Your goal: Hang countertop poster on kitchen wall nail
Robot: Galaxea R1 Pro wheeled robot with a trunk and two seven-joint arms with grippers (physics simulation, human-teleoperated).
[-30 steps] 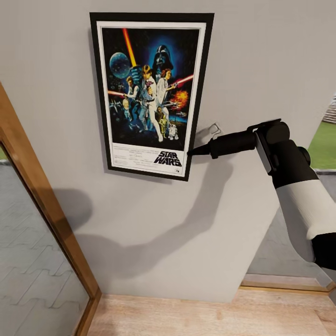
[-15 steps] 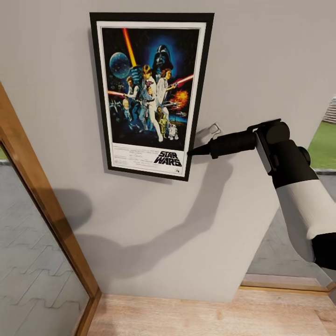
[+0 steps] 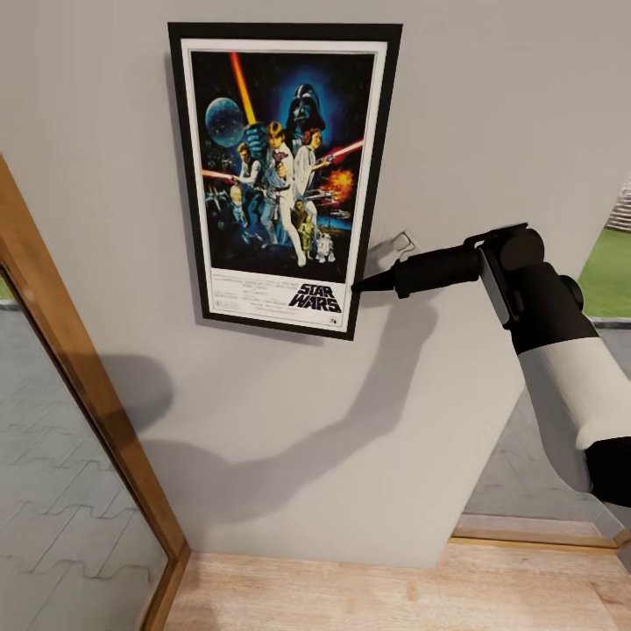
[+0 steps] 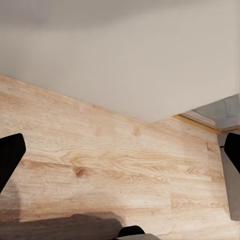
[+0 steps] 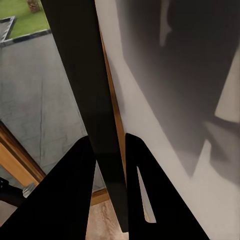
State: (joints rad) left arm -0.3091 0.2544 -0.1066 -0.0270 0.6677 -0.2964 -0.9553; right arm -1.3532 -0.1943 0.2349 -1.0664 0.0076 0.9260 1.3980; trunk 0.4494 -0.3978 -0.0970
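The right claw [image 3: 361,285] is pinched tight on the poster [image 3: 282,175], right at its lower side edge. In the right wrist view its two black fingers [image 5: 75,195] squeeze the thin black frame [image 5: 90,100] between them. The grip is at the edge so the picture can lie flat against the wall [image 3: 491,114] — high up, standing straight, beside the wood door frame [image 3: 79,377]. It looks hung, so I think letting go comes next. I cannot see a nail. The left claw [image 4: 120,165] hangs low over the wood floor [image 4: 100,160], fingers wide apart and holding nothing — it has no job here.
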